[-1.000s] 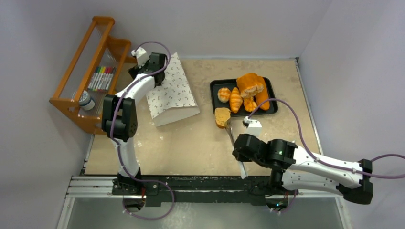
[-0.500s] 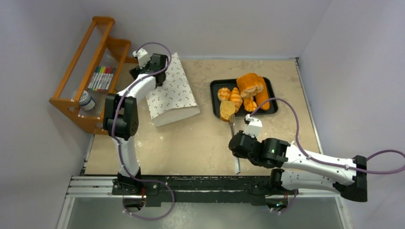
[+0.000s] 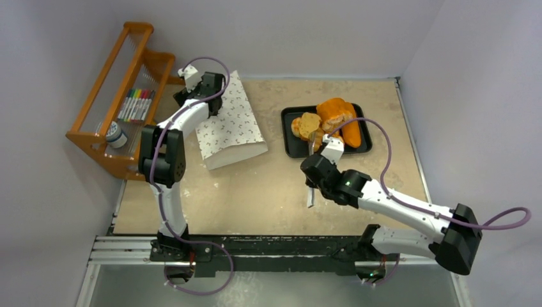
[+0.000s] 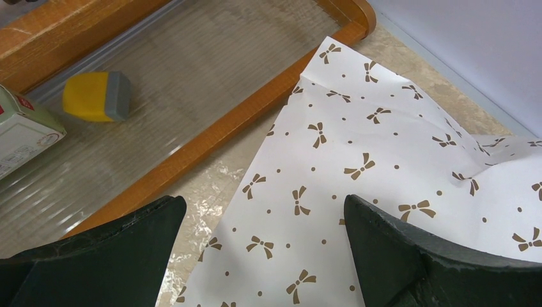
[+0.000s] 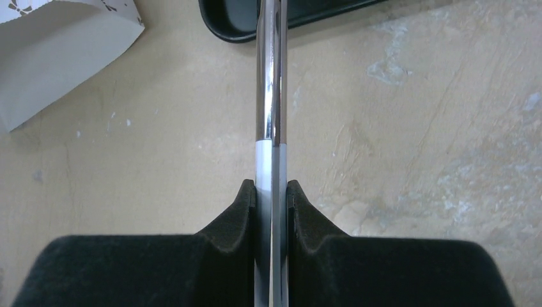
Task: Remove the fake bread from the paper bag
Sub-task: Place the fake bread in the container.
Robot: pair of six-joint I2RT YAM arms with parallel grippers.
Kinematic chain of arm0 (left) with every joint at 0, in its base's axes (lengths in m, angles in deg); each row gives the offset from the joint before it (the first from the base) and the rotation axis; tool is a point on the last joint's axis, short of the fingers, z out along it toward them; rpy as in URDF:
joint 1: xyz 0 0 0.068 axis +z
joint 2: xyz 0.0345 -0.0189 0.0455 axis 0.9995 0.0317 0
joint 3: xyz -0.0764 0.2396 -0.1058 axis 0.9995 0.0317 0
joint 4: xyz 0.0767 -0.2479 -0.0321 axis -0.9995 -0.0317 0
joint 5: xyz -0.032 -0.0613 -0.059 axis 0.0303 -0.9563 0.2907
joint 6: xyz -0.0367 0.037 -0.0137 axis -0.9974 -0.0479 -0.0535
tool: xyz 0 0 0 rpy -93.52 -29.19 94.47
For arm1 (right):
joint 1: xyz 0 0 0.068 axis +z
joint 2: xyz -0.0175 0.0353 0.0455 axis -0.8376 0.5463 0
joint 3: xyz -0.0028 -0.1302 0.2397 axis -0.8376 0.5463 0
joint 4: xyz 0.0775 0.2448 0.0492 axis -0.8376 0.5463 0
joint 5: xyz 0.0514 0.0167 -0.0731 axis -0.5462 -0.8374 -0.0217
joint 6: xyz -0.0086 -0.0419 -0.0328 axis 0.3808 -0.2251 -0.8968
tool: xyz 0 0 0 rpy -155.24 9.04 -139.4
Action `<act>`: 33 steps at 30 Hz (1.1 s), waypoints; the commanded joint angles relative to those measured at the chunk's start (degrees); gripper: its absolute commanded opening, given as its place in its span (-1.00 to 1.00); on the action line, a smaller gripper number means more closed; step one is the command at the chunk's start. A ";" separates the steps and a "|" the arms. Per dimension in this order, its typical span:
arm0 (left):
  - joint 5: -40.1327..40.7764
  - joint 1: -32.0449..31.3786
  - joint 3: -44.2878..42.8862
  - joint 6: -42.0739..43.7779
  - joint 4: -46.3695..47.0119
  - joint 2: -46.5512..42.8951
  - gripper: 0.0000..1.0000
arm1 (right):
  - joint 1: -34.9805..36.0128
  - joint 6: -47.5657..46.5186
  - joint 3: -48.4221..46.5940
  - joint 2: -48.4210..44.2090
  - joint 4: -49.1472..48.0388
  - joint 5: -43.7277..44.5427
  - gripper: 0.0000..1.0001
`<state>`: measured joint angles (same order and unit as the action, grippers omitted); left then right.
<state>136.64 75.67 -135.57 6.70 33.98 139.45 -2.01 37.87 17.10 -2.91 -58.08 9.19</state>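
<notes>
The white paper bag (image 3: pixel 230 131) with brown bow marks lies flat at the back left. My left gripper (image 4: pixel 265 211) hangs open over its far corner, one finger above the table and one above the paper. My right gripper (image 5: pixel 271 188) is shut on metal tongs (image 5: pixel 271 96) with white handles. At the tongs' far end a flat tan slice (image 3: pixel 310 121) of fake bread sits over the black tray (image 3: pixel 291 147). Orange loaves (image 3: pixel 337 112) and other fake bread pieces lie in the tray. What is inside the bag is hidden.
An orange wooden rack (image 3: pixel 108 96) stands at the far left with markers (image 3: pixel 135 104) in it. A yellow and grey eraser (image 4: pixel 96 96) and a small box (image 4: pixel 19 134) lie on its ribbed shelf. Walls close the back and right sides.
My right arm has carried the tongs and the tan slice from beside the tray's near left corner up over the tray. The left arm and the bag have not moved.
</notes>
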 commanded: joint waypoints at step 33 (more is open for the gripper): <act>0.46 -0.34 -2.63 -0.90 1.49 0.24 1.00 | -3.58 -0.64 5.16 -0.09 -6.80 -7.29 -0.34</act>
<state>136.55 75.67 -135.57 6.68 34.35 139.89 -5.49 35.40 22.47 -0.77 -65.62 1.10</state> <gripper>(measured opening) 0.998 0.329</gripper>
